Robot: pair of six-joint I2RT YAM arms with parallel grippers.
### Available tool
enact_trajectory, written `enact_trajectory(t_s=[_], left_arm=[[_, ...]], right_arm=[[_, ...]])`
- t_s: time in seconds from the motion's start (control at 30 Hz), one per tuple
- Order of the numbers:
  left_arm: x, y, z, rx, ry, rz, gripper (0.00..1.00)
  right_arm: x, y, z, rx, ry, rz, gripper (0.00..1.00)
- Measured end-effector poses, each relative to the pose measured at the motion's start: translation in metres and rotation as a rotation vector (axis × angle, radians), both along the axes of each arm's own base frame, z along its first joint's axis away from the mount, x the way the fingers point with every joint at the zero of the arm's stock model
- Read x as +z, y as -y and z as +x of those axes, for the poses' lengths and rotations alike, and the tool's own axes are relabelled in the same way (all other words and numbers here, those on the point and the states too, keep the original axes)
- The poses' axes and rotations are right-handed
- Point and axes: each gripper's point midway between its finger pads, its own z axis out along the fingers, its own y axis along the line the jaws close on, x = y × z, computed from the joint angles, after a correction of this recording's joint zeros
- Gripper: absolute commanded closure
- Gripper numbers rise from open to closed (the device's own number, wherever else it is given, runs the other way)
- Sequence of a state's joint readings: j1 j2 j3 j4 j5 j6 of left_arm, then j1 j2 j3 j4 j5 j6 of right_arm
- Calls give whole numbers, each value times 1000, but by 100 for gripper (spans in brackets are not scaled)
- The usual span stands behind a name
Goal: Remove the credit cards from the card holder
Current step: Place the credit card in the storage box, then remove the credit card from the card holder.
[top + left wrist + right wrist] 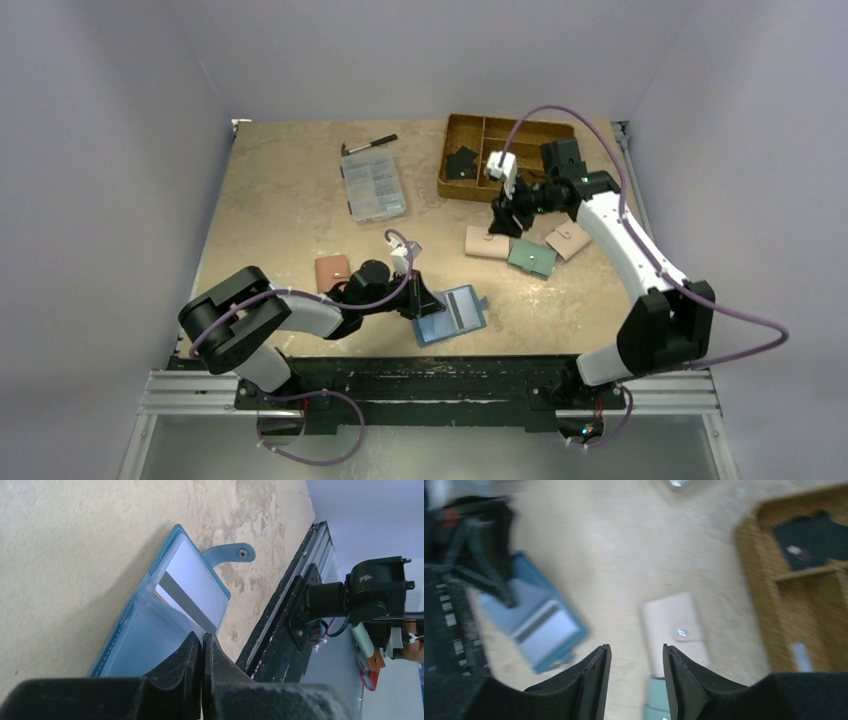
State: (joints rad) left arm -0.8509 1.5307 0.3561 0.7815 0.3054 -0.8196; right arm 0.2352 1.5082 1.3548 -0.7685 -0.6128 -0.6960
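Lying open, card holder (452, 314), greyish striped card (192, 582) inside

Matt, mottled beige on the bench (280, 200), stone-like and faintly rough. Teal-blue leather-like skin with a stitched edge on the card holder (120, 630), lined with frosted, slightly glossy plastic sleeves. Shiny metal for the snap (243, 553) on its tab. Smooth satin grey on the credit card (197, 582), crossed by a darker stripe. Grainy, dull black plastic on the left claw (202, 652). Brown wood for the tray (447, 160), clear plastic for the organiser box (373, 187), bare silvery metal for the rail (190, 395).
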Motion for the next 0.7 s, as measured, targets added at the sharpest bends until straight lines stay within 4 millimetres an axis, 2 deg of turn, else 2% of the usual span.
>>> enact_trajectory(t_s=[0.17, 0.3, 0.4, 0.53, 0.63, 0.7], left_arm=[[11, 20, 13, -37, 15, -1, 100], [10, 30, 20, -50, 15, 10, 100], [-1, 31, 21, -50, -6, 33, 100], [-18, 26, 21, -34, -43, 78, 99], [-24, 21, 24, 1, -50, 102, 93], [-31, 15, 25, 27, -64, 130, 89]], right_arm=[[-16, -22, -81, 257, -105, 168, 50], [-46, -31, -124, 388, -233, 243, 54], [-67, -38, -140, 436, -306, 240, 55], [-93, -51, -149, 442, -319, 156, 56], [-108, -57, -146, 412, -304, 77, 57], [-112, -57, -136, 369, -285, 44, 57]])
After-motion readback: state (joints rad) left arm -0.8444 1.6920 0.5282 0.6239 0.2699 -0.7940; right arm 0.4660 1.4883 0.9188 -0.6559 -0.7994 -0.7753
